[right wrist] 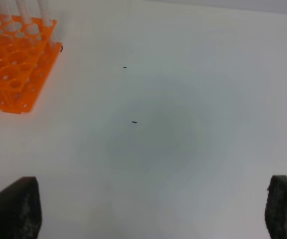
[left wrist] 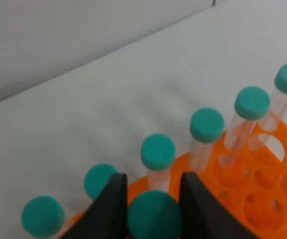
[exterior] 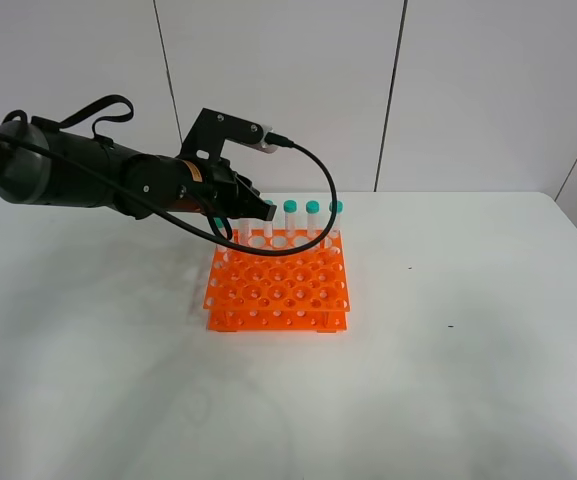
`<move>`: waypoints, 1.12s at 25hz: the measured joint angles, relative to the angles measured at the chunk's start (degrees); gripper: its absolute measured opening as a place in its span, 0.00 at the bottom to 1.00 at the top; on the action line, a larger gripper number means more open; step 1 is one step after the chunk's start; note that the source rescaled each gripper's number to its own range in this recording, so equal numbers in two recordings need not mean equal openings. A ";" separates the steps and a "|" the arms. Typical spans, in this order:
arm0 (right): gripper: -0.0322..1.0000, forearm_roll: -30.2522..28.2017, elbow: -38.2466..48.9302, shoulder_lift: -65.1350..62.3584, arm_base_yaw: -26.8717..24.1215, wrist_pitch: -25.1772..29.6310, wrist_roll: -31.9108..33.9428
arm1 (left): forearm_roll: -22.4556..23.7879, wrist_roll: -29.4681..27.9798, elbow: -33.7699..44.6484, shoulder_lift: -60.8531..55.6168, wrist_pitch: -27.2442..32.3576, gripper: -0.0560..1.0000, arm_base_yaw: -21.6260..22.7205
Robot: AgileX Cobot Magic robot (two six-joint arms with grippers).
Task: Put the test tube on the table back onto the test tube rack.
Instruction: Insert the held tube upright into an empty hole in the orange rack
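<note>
The orange test tube rack (exterior: pixel 278 282) stands mid-table. My left gripper (exterior: pixel 240 218) hangs over its back left corner. In the left wrist view the left gripper (left wrist: pixel 154 199) is shut on the teal cap of a test tube (left wrist: pixel 154 216), held upright just in front of the back row. The tube's lower part is hidden, so I cannot tell whether its tip is in a hole. Several teal-capped tubes (left wrist: pixel 207 125) stand in the rack's (left wrist: pixel 265 199) back row, also seen from above (exterior: pixel 312 208). My right gripper (right wrist: pixel 150 199) is open and empty over bare table (right wrist: pixel 173 124), right of the rack (right wrist: pixel 14 74).
The white table (exterior: pixel 468 350) spreads around the rack, with two tiny dark specks (exterior: pixel 450 326) on its right side. A panelled wall (exterior: pixel 468 90) stands behind. The left arm's black cable (exterior: pixel 320 190) loops above the rack's back row.
</note>
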 joint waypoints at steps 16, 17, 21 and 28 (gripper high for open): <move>1.00 0.00 0.00 0.00 0.00 0.00 0.00 | 0.00 -1.73 0.00 1.01 -0.71 0.06 0.00; 1.00 0.00 0.00 0.00 0.00 0.00 0.00 | 0.00 -1.73 0.00 1.47 -0.80 0.06 0.00; 1.00 0.02 0.00 0.00 0.00 0.00 0.00 | 0.05 -1.73 0.00 2.57 -0.86 0.06 0.00; 1.00 0.17 0.00 0.00 0.00 0.00 0.00 | 0.05 -1.73 0.00 2.67 -0.86 0.06 0.00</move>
